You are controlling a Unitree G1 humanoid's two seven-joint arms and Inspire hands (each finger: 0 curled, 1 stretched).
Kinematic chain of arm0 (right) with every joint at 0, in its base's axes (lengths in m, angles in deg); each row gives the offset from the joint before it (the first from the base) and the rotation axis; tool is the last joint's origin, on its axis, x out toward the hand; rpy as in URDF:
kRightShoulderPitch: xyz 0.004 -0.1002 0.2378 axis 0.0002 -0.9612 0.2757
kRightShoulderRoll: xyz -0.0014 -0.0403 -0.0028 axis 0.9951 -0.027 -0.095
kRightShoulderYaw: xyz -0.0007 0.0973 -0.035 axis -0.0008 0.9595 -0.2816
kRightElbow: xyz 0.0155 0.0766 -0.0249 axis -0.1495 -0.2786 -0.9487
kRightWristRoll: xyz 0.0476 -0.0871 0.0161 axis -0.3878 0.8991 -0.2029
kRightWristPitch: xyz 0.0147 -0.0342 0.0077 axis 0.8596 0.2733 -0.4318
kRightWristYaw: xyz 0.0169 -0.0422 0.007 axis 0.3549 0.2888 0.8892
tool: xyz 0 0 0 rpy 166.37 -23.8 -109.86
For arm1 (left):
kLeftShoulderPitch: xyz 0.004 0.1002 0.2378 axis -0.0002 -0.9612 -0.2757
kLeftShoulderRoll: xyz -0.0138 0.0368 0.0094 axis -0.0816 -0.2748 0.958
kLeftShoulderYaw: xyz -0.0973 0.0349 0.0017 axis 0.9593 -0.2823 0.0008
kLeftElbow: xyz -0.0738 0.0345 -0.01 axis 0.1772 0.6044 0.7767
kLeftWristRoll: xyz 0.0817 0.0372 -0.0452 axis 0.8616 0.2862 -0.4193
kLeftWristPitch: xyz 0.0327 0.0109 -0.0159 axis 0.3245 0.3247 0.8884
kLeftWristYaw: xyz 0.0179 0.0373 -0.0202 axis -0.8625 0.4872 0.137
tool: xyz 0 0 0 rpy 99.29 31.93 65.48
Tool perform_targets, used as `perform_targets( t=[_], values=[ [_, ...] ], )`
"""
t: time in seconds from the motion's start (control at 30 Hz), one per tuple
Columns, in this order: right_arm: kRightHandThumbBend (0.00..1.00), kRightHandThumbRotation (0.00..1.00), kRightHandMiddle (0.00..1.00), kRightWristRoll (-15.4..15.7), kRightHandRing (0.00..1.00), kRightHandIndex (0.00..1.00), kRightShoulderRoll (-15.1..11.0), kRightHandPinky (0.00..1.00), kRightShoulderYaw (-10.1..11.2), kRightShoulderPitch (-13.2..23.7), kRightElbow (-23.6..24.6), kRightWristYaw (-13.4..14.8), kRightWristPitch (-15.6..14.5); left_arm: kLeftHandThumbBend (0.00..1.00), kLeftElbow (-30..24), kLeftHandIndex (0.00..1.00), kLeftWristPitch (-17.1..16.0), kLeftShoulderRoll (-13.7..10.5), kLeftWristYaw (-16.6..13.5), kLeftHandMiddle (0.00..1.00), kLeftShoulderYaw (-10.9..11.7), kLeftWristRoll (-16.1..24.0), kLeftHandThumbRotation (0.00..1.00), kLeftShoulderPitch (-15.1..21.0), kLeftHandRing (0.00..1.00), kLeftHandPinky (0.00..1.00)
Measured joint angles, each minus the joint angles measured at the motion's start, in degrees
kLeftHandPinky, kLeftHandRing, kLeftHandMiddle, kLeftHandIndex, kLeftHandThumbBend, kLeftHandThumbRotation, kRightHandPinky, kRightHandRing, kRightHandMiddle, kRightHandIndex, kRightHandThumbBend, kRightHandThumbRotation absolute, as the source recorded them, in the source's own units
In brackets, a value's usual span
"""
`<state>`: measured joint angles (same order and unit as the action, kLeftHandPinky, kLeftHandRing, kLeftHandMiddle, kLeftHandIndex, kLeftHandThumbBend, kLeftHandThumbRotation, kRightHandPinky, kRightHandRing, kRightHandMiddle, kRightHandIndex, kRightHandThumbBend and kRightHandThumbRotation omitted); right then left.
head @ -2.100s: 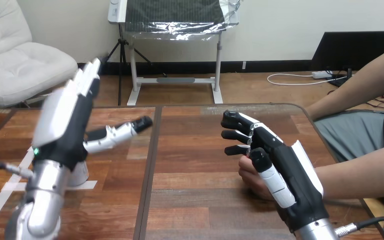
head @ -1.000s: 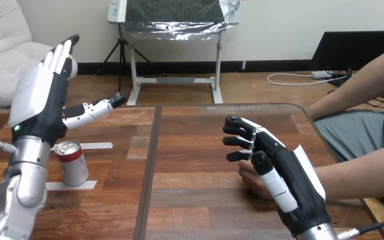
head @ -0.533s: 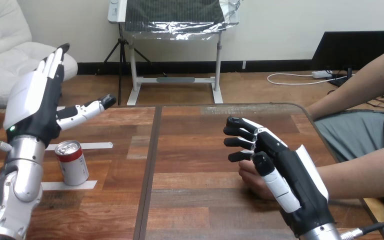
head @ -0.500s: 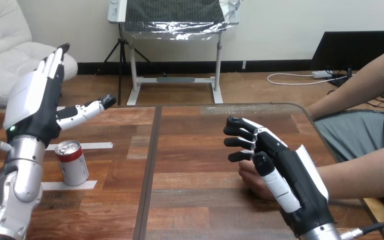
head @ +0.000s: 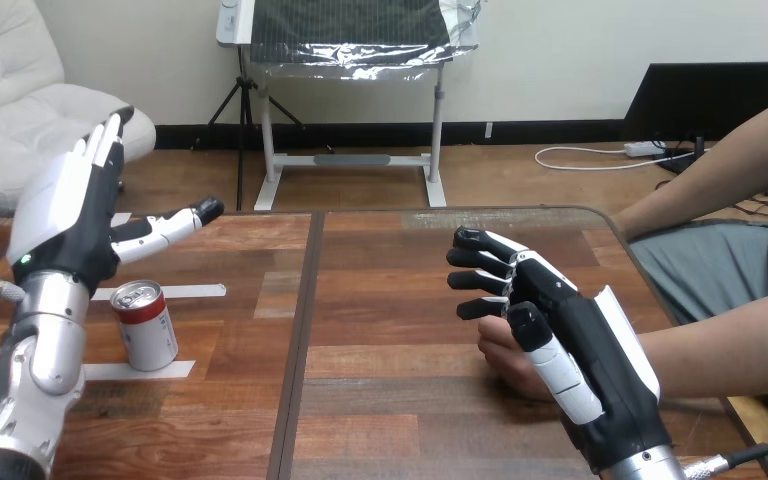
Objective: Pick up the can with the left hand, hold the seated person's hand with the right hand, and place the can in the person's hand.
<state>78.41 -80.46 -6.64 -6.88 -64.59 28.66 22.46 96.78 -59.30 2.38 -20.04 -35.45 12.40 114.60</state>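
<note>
On the wooden desk (head: 400, 260) the can (head: 145, 325) stands just below the left robot hand (head: 65, 225) (raised, fingers straight, holding nothing). The right robot hand (head: 570, 330) lies over the person's hand (head: 500, 352); I cannot tell whether it grips.

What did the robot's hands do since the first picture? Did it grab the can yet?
The left hand swung toward the view's left, open, uncovering the can, which stands upright on the table, untouched. Nothing was grabbed or let go. The right hand stayed over the person's hand.
</note>
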Motion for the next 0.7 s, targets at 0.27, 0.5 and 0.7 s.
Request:
perform_targets(
  t=[0.27, 0.5, 0.7],
  values=[
    [0.92, 0.93, 0.81, -0.01, 0.76, 0.83, -0.13, 0.67, 0.01, -0.26, 0.0, 0.0, 0.0, 0.77, 3.78, 0.97, 0.72, 0.0, 0.02, 0.99, -1.06, 0.0, 0.68, 1.83, 0.99, 0.96],
    [0.91, 0.92, 0.81, -0.37, 0.76, 0.83, -0.27, 0.67, 0.02, -0.44, 0.0, -0.14, 0.0, 0.79, 6.63, 0.96, 1.61, 0.01, 0.16, 0.99, -1.78, -0.33, 0.67, 3.19, 0.99, 0.95],
    [0.9, 0.92, 0.8, -0.38, 0.76, 0.83, -0.26, 0.67, 0.02, -0.44, 0.0, -0.14, 0.0, 0.79, 9.42, 0.95, 1.9, 0.01, 0.18, 0.98, -2.36, -1.09, 0.66, 4.37, 0.98, 0.94]
  ],
)
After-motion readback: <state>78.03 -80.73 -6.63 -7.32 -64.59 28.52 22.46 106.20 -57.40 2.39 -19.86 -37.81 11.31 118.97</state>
